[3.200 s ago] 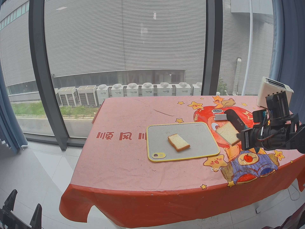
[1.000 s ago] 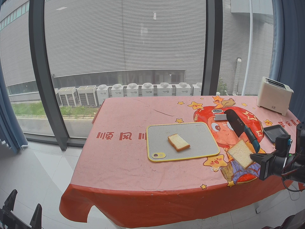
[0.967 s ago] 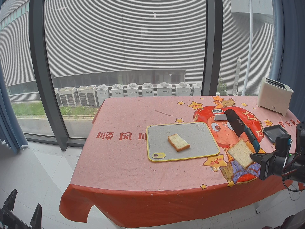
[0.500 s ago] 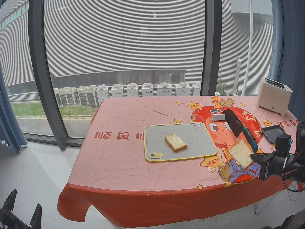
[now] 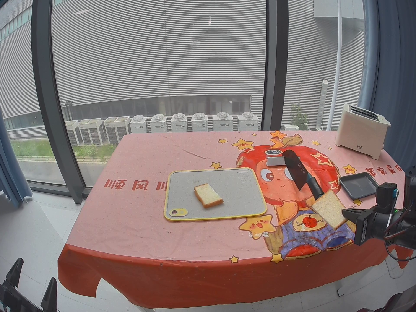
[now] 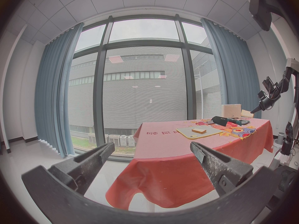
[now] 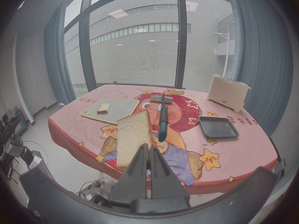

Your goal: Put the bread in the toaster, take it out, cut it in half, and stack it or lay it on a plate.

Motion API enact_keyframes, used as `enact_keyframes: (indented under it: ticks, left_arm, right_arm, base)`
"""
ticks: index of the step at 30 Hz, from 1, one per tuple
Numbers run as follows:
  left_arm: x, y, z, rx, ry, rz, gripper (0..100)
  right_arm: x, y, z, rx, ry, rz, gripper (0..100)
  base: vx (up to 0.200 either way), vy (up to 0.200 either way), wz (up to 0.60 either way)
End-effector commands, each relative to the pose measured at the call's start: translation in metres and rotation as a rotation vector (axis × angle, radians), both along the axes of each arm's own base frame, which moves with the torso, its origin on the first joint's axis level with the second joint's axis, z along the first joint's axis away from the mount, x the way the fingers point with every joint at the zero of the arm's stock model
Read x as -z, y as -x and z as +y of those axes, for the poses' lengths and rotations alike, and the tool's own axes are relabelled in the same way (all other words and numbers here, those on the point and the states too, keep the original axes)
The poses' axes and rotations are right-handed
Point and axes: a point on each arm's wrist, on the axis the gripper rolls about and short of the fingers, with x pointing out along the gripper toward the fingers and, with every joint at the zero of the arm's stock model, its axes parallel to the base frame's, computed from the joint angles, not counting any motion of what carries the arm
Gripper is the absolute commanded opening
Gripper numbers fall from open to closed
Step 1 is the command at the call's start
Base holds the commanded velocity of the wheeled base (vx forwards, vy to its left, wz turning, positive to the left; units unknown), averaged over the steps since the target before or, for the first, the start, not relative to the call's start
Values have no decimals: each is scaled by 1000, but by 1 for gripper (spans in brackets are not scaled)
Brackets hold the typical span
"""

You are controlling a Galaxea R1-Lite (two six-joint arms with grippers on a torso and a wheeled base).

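Hanging at the near right edge of the counter [image 5: 151, 239], the right hand [image 5: 349, 215] is clamped on one edge of a bread slice [image 5: 329, 209]. The slice is held in the air just short of the knife [image 5: 301, 174] handle, with the dark plate [image 5: 359, 185] to its right and the cutting board [image 5: 242, 191] well apart to its left. The left hand [image 6: 152, 147], fingers apart, sits low off the counter's near left corner.

There are two bread pieces, the held slice and a smaller piece [image 5: 208, 195] on the board. There is one toaster [image 5: 362, 131] at the far right corner, one knife and one plate.

The slice juts from the fingers toward the far left. The knife's long axis runs near to far, with its blade end on a small grey rest [image 5: 274, 160].
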Motion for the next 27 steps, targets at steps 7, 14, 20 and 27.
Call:
enact_keyframes:
  ticks: [7, 14, 20, 27]
  left_arm:
    - [5, 0, 0, -1, 0, 0, 100]
    - [5, 0, 0, 0, 0, 0, 100]
    - [5, 0, 0, 0, 0, 0, 100]
    - [5, 0, 0, -1, 0, 0, 100]
  right_arm:
    - [0, 0, 1, -1, 1, 2, 0]
    - [0, -1, 0, 9, 6, -1, 0]
    - [0, -1, 0, 12, 6, -3, 0]
    - [0, -1, 0, 14, 4, -3, 0]
  base:
    - [0, -200, 0]
    - [0, -200, 0]
    - [0, -200, 0]
    - [0, -200, 0]
